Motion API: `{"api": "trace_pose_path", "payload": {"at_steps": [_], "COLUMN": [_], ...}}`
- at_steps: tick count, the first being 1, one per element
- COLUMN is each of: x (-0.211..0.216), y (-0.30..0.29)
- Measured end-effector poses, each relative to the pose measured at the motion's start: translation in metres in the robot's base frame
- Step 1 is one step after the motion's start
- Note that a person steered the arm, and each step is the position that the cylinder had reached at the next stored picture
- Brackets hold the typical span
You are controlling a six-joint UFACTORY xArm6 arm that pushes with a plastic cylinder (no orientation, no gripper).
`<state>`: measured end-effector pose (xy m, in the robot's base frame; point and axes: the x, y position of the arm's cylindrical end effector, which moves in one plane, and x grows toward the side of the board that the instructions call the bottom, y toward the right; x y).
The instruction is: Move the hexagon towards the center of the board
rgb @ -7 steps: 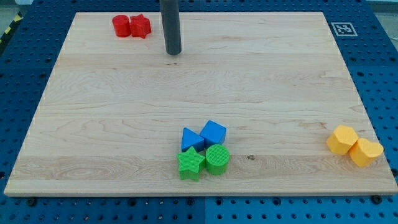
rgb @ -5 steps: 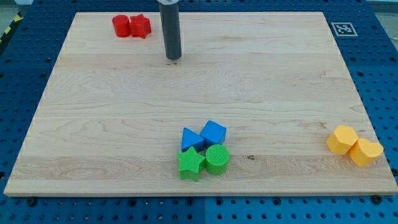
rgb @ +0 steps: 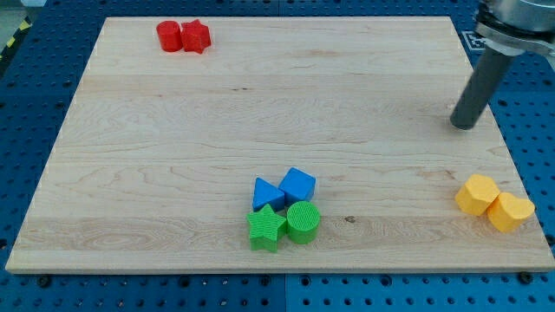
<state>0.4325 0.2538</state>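
Two yellow blocks touch each other near the view's lower right edge of the wooden board (rgb: 173,156). The left one (rgb: 478,194) looks like the hexagon, and the right one (rgb: 511,211) is a heart. My tip (rgb: 466,126) rests on the board at the view's right, above the yellow pair and apart from them by roughly one block's width. It touches no block.
A red cylinder (rgb: 169,35) and a red star (rgb: 196,36) sit together at the view's top left. A blue triangle (rgb: 267,193), a blue cube (rgb: 297,185), a green star (rgb: 267,228) and a green cylinder (rgb: 303,222) cluster at the bottom middle.
My tip has swept from the view's top, left of centre, across to the right side and further down, ending above the yellow blocks. No block has moved.
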Motion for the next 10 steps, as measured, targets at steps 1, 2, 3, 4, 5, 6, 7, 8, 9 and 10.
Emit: {"api": "trace_pose_path", "payload": {"at_steps": [1,2,3,4,5,6,7,8,9,10], "x": [0.000,0.000,0.002,0.002,0.003,0.009,0.015,0.073,0.138,0.173], "y": [0.000,0.011,0.051,0.056,0.061,0.091,0.091,0.086,0.054,0.018]}}
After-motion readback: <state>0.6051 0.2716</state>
